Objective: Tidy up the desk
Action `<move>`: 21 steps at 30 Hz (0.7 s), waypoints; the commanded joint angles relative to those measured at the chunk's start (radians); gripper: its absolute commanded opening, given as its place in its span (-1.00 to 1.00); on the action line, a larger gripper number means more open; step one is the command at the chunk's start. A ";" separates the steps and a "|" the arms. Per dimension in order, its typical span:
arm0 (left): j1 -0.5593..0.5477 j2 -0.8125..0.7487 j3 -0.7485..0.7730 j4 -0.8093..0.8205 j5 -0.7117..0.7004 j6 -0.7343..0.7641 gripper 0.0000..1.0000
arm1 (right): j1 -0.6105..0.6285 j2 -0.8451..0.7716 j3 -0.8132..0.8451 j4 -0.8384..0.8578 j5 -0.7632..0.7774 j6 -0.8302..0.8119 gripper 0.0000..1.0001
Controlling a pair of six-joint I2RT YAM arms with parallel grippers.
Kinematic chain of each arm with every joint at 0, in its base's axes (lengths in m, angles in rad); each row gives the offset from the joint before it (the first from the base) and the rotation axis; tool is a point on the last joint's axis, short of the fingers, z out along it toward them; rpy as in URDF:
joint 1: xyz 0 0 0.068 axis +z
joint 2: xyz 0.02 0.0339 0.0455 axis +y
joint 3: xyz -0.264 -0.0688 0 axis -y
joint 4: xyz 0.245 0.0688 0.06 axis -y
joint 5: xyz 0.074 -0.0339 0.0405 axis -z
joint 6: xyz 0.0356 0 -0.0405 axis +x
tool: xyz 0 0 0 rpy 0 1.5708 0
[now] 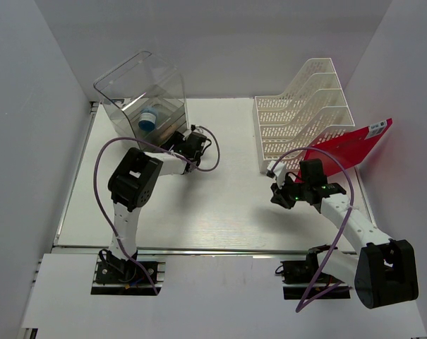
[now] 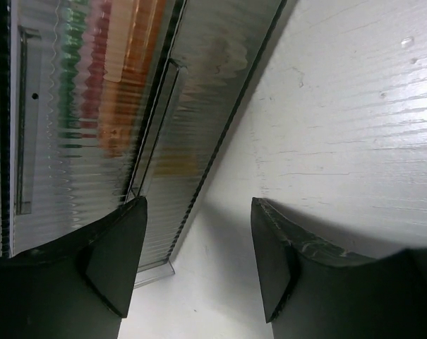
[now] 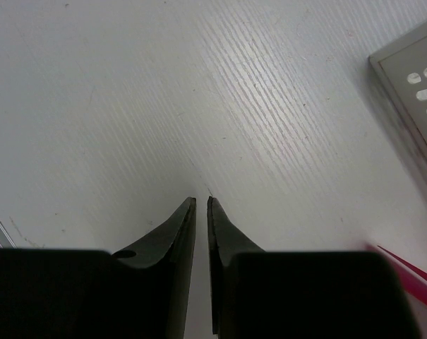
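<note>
The desk (image 1: 220,212) is a wide white tabletop with a silver rail (image 1: 199,248) along its near edge. My left gripper (image 1: 187,140) is open and empty at the front right corner of the clear plastic drawer box (image 1: 146,102). In the left wrist view the gripper (image 2: 199,205) hangs low over the desk (image 2: 340,106), with the box's ribbed face (image 2: 93,106) just left of it. My right gripper (image 1: 277,197) is shut and empty over bare desk left of the red folder (image 1: 347,147). It also shows in the right wrist view (image 3: 201,200).
A white slotted file rack (image 1: 301,113) stands at the back right, with the red folder leaning in its front slot. The rack's corner (image 3: 411,78) and the folder's edge (image 3: 411,272) show in the right wrist view. A blue round item (image 1: 149,119) lies inside the drawer box.
</note>
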 commanded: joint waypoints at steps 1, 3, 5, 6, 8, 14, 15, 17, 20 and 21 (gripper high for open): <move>0.012 -0.009 0.028 0.002 -0.005 0.009 0.42 | -0.003 -0.004 0.010 0.002 -0.001 -0.012 -0.65; 0.012 -0.013 0.028 -0.015 -0.001 -0.001 0.37 | -0.003 -0.002 0.010 0.003 0.000 -0.012 -0.65; 0.012 -0.021 0.014 -0.017 0.013 -0.010 0.28 | -0.006 -0.002 0.010 0.005 0.000 -0.012 -0.65; 0.012 -0.030 0.011 -0.023 0.016 -0.014 0.20 | -0.006 -0.004 0.012 0.003 -0.001 -0.012 -0.65; 0.000 -0.054 -0.006 -0.056 0.051 -0.057 -0.14 | -0.003 -0.005 0.010 0.005 0.000 -0.012 -0.65; -0.026 -0.174 -0.037 -0.211 0.279 -0.246 -0.64 | -0.003 -0.004 0.010 0.002 0.002 -0.014 -0.65; -0.026 -0.203 -0.046 -0.227 0.332 -0.255 -0.66 | -0.007 -0.007 0.010 0.002 0.002 -0.014 -0.64; -0.026 -0.303 -0.064 -0.245 0.445 -0.274 -0.62 | -0.006 -0.008 0.010 0.002 0.002 -0.017 -0.57; -0.026 -0.473 -0.139 -0.222 0.689 -0.284 -0.13 | -0.009 -0.014 0.010 -0.001 0.000 -0.015 -0.39; -0.026 -0.519 -0.165 -0.209 0.800 -0.298 0.04 | -0.010 -0.019 0.009 -0.001 -0.003 -0.017 -0.35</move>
